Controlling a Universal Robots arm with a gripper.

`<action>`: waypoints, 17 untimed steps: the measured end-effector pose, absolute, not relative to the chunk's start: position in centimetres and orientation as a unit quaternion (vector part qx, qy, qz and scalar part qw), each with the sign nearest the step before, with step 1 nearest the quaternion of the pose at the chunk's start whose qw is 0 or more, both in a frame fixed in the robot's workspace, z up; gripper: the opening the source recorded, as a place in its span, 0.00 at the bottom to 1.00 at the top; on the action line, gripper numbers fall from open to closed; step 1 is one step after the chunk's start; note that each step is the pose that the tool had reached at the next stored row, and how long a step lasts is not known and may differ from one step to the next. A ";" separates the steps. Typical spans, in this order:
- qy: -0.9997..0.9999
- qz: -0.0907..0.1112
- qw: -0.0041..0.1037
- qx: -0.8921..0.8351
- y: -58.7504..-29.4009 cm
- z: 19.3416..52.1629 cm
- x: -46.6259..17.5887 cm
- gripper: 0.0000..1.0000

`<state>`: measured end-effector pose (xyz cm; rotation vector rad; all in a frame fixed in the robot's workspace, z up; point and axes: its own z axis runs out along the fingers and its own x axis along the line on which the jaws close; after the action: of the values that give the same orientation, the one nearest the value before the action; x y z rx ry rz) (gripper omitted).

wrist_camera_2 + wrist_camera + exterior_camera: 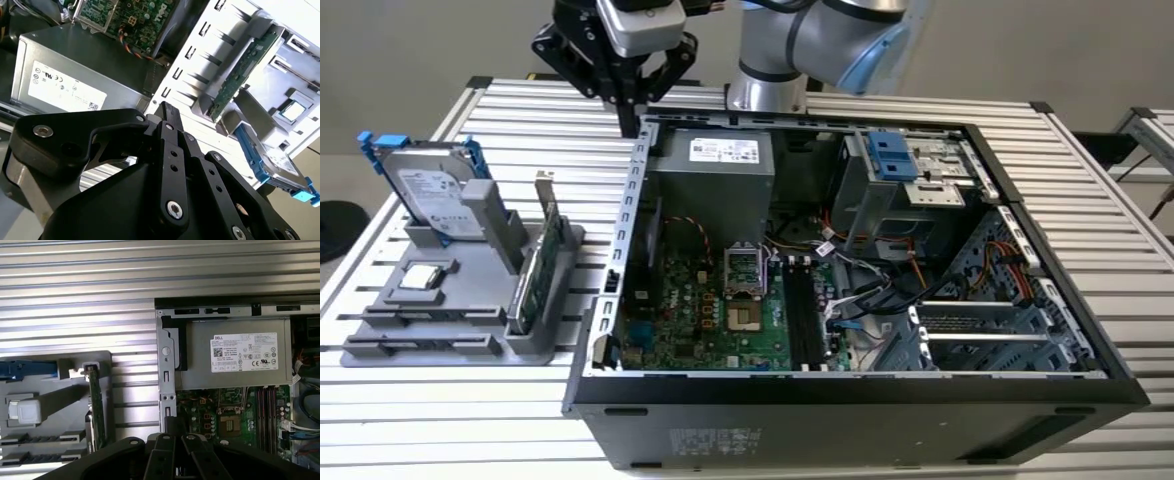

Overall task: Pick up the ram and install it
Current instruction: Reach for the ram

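Case [854, 405]: open computer case at lower centre of the exterior view, standing on the slatted worktop [1121, 250].
Holder [520, 350]: gray, lower left, just beside the case; carries a green card [534, 270] and a hard drive [434, 190].
Ram: cannot tell its place; two narrow dark strips [420, 314] lie in the holder's front slots, unidentifiable.
Tool [630, 115]: upper left, over the case's far corner; fingers pressed together.

table [1101, 225]: ribbed bare metal | claw [636, 118]: matt black | holder [454, 300]: matt grey plastic
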<state>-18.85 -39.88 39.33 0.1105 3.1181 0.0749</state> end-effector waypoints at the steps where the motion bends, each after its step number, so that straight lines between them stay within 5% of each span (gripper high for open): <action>1: 0.999 0.024 0.010 0.035 -39.9 39.3 -18.9 0.00; 17: 0.999 0.024 0.010 0.035 -39.9 39.3 -20.4 0.00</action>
<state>-20.37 -39.88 39.32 0.1105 3.1181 0.0750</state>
